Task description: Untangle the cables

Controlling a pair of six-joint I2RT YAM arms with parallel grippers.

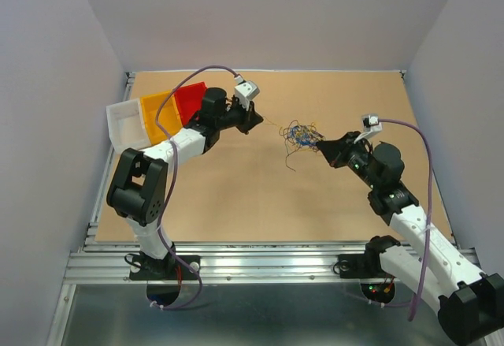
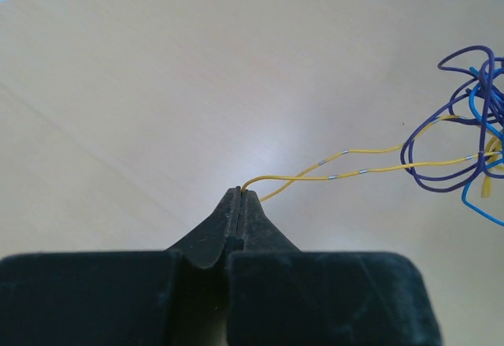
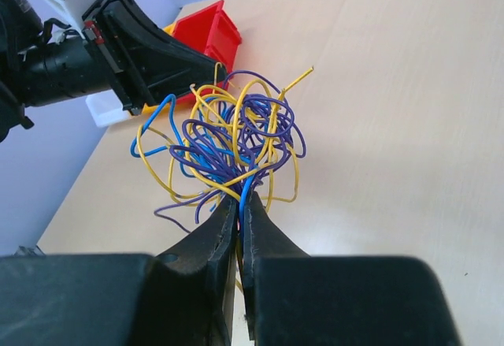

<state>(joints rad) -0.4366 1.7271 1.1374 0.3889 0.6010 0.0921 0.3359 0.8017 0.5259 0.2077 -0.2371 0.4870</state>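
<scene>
Two tools are clamped shut on the cables [image 1: 302,135], bunched between them over the tabletop [image 1: 236,196]: a yellow strand [image 2: 394,168] is stretched leftward into the left tool [image 2: 240,192], the knot is gripped by the right tool [image 3: 239,204].

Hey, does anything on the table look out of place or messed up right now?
Only the cables: they form one knotted clump of purple, blue and yellow mid-table. The left gripper is shut on a yellow wire stretching out of it; the right gripper pinches strands at the clump's edge. Nothing looks spilled or broken.
</scene>
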